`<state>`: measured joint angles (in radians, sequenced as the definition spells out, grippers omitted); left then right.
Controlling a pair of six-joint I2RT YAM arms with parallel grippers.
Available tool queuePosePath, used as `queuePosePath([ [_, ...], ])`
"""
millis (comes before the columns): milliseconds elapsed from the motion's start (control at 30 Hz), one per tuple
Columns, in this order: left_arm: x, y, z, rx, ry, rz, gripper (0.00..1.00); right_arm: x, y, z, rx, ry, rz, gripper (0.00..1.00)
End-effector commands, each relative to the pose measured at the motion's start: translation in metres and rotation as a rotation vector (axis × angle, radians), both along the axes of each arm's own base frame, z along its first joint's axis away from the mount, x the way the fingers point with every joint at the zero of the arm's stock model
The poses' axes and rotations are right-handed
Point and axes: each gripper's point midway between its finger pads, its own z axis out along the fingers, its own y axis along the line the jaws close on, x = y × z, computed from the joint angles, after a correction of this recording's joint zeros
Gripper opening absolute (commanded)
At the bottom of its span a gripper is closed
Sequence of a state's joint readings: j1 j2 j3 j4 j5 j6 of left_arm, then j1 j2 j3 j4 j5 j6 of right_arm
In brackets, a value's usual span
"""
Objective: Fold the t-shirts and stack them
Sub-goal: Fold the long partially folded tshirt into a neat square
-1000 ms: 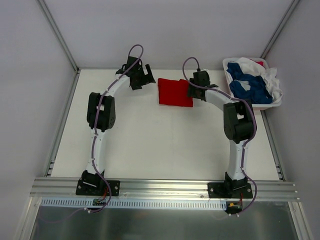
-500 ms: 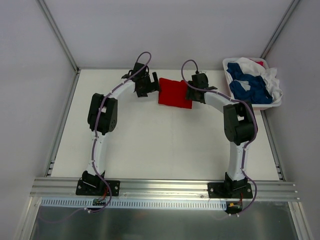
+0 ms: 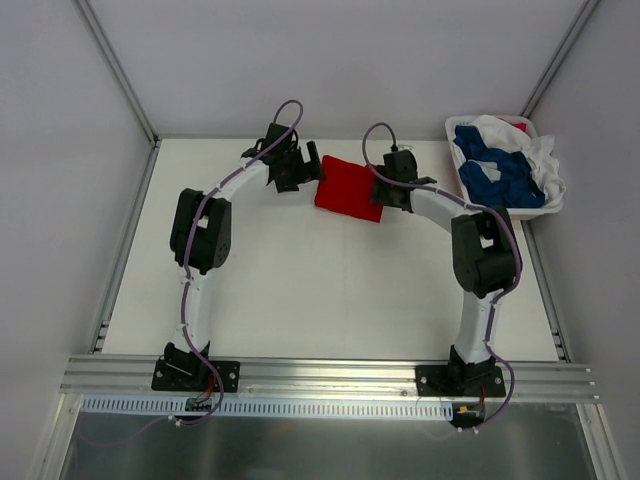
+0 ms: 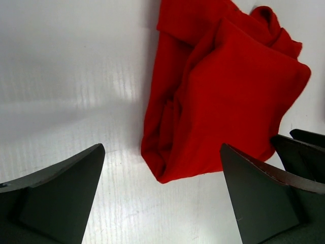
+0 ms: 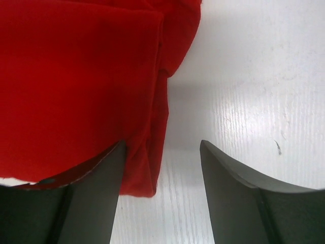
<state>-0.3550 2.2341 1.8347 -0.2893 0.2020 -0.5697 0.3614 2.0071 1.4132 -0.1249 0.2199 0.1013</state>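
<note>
The red t-shirt (image 3: 349,187) lies folded into a small rectangle at the back middle of the table. My left gripper (image 3: 311,172) is open at its left edge; in the left wrist view the shirt (image 4: 218,86) lies just ahead of the gap between the wide-spread fingers (image 4: 162,188). My right gripper (image 3: 383,189) is open at the shirt's right edge; in the right wrist view (image 5: 160,170) its left finger (image 5: 91,193) rests over the shirt's edge (image 5: 76,76). Dark blue shirts (image 3: 495,168) and a white shirt (image 3: 541,155) lie bunched in the basket.
The white plastic basket (image 3: 449,128) stands at the back right corner of the table. Metal frame rails run along the table's left, right and front edges. The right gripper's finger tip (image 4: 304,147) shows at the right edge of the left wrist view.
My left gripper has moved right, up to the red shirt's left edge. The right gripper is still at the right edge, and the shirt has turned slightly.
</note>
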Motion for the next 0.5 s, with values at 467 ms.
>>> queuePosePath([
  [467, 0.044, -0.041, -0.001, -0.197, -0.065, -0.098, 0.99, -0.052, 0.001, 0.159, 0.18, -0.33, 0.091, 0.64],
])
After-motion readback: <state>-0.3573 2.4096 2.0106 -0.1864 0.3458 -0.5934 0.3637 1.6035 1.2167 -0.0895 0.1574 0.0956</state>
